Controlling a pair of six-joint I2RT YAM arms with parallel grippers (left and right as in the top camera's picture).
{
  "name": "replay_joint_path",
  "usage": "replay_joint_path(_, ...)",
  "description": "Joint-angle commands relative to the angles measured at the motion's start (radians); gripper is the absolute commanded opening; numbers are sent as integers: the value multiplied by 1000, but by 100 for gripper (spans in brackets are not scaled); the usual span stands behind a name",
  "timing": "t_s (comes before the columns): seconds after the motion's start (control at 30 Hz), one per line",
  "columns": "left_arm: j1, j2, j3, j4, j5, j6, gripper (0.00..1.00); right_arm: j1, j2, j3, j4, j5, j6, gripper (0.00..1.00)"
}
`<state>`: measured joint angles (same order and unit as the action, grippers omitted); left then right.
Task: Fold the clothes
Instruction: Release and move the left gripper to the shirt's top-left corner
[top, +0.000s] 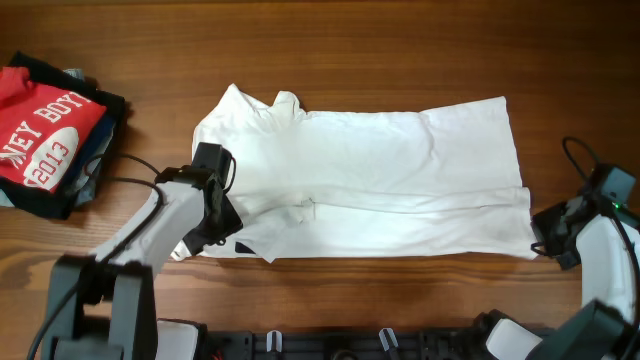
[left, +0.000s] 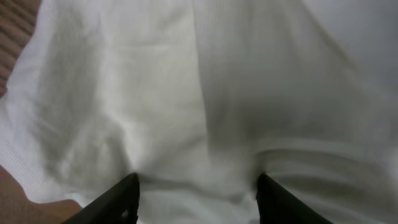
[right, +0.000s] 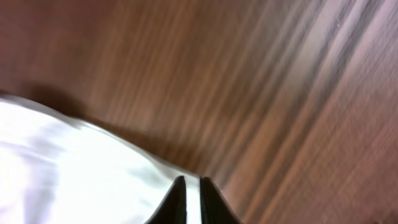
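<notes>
A white shirt lies spread across the middle of the wooden table, with its lower part folded up along its length. My left gripper is low over the shirt's lower left part. Its jaws are wide apart with white cloth bunched between them. My right gripper is at the shirt's lower right corner. Its fingers are pinched together on a thin edge of the white cloth.
A pile of folded clothes with a red printed shirt on top sits at the far left edge. Bare wooden table lies behind the shirt and to its right.
</notes>
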<state>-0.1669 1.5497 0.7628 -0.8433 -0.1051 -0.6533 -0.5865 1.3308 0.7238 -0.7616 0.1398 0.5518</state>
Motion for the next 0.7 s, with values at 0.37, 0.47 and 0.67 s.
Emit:
replay_joint_path(0.37,40,-63,356,244,132,352,100,-6,-150,11,62,-273,-166,46)
replay_joint_path(0.47,104,204,616,172,174,407,100,-6,-150,11,58,-273,-183,46)
replay_joint_path(0.67,177,521,880,146,192,563,99,-6,-150,11,63,-272,-186,46)
